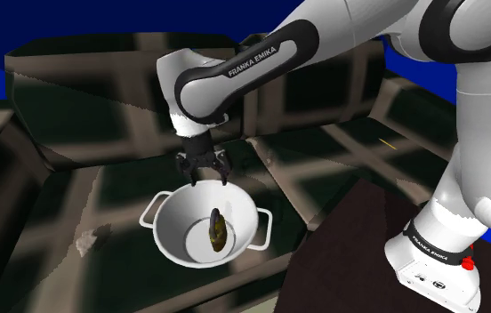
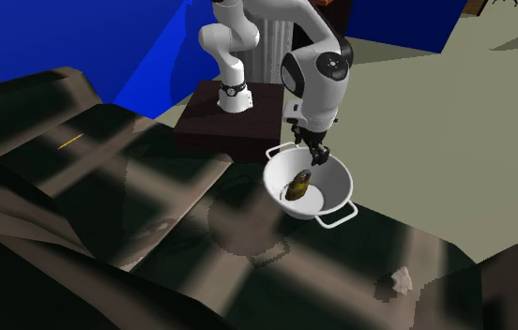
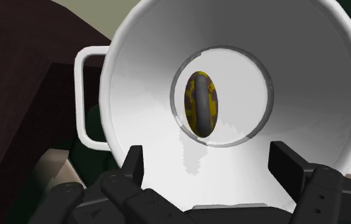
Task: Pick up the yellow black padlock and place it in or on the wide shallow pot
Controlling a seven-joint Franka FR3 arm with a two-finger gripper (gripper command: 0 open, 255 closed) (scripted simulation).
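Inside the white two-handled pot (image 1: 174,233), on its flat bottom, the yellow-and-black padlock (image 1: 218,228) is seen standing on edge, touched by nothing but the pot. Directly above the pot's opening, the black gripper (image 1: 206,180) is held with its fingers spread apart and nothing between them. From the wrist view, the padlock (image 3: 201,104) is framed in the round base of the pot (image 3: 149,76), beyond the two separated fingers (image 3: 134,167), and is touched by neither of them. In the second exterior view, the pot (image 2: 334,184) is shown resting on a dark chequered surface (image 2: 154,178) just beside the brown stand (image 2: 238,127), with the gripper (image 2: 313,157) poised over the padlock (image 2: 297,186). A small pale lump (image 2: 398,281) is seen lying on the same surface, well apart from the pot.
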